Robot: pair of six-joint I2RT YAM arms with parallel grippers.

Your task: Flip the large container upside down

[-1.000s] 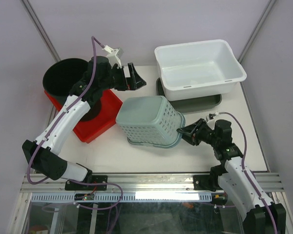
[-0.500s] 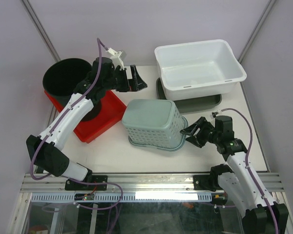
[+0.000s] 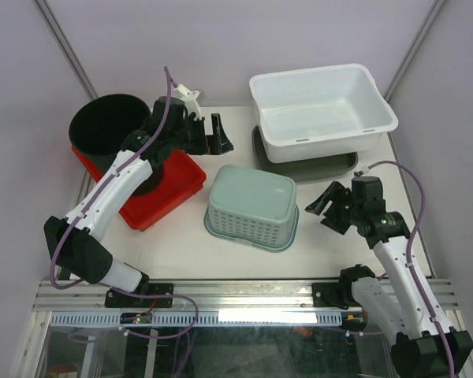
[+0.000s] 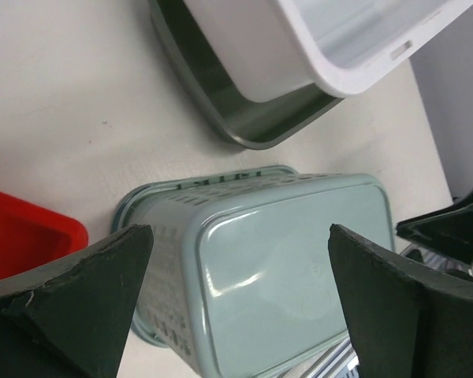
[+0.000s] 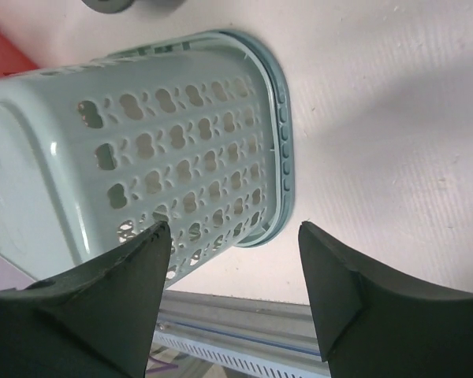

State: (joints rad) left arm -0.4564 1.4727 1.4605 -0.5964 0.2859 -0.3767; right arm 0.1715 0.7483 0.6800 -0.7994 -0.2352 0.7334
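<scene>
Basket point(image 3: 252, 206) has settled rim-down, free all round.

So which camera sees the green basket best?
The top view: the whole basket shows, bottom up, rim on the table. Left wrist shows most of its bottom; right wrist only a holey side and rim.

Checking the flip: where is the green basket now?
In the top view, the basket sits upside down mid-table, between the red tray and the right gripper.

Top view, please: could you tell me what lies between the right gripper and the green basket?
Only bare table lies between the right gripper and the basket in the top view.
</scene>
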